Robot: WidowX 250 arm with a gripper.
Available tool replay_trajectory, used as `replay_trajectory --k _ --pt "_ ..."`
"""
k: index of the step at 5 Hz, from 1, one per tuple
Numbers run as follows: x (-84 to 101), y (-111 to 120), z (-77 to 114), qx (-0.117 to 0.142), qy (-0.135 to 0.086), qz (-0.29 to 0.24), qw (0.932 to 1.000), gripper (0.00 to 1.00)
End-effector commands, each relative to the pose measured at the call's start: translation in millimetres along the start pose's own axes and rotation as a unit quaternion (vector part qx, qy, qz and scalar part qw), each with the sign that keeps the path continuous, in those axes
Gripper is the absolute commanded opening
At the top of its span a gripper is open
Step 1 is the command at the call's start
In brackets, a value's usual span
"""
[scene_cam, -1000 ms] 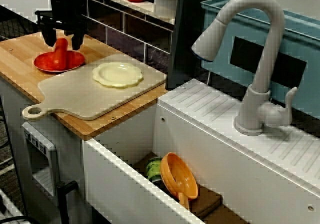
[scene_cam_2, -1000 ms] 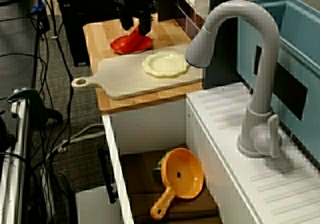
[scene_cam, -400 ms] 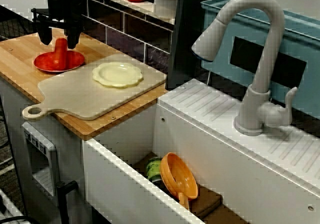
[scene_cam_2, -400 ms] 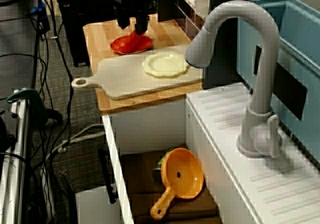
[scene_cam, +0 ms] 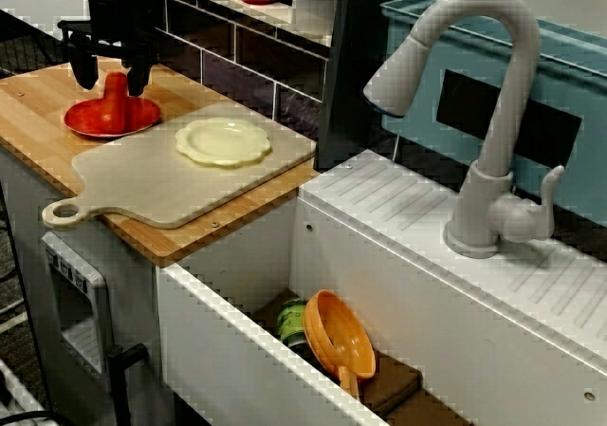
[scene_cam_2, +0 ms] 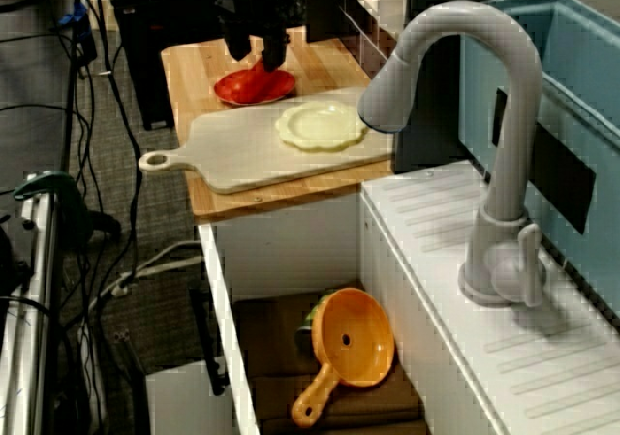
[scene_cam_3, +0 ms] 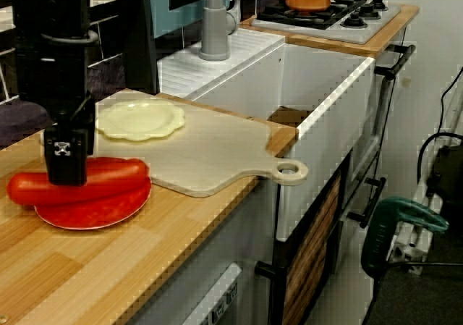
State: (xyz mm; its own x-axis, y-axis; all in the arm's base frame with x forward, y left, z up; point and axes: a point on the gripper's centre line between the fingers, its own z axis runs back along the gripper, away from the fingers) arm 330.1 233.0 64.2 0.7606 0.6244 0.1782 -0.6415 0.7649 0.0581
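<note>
The claw (scene_cam: 111, 73) hangs released, jaws spread, gripping nothing. Directly beneath it the red sausage (scene_cam: 114, 108) lies on the red plate (scene_cam: 83, 122) at the worktop's (scene_cam: 33, 103) far left, its long axis running near to far, between the jaws.

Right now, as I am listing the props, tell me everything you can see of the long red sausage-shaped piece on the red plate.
The red sausage-shaped piece is a smooth, glossy, round-ended rod, plastic by its look, whole. It lies flat across the red plate, spanning it, on the wooden counter beside the cutting board. The open end effector hangs over its middle, one finger on each side; whether they touch it cannot be told.
</note>
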Motion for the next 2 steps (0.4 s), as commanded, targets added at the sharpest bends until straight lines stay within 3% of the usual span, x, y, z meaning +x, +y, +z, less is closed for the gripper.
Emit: replay_trajectory --k 1,2 --pt "5.7 3.9 4.4 0.004 -0.019 0.012 0.9997 1.0" --pt "4.4 5.3 -3.0 0.009 -0.018 0.011 0.9997 1.0"
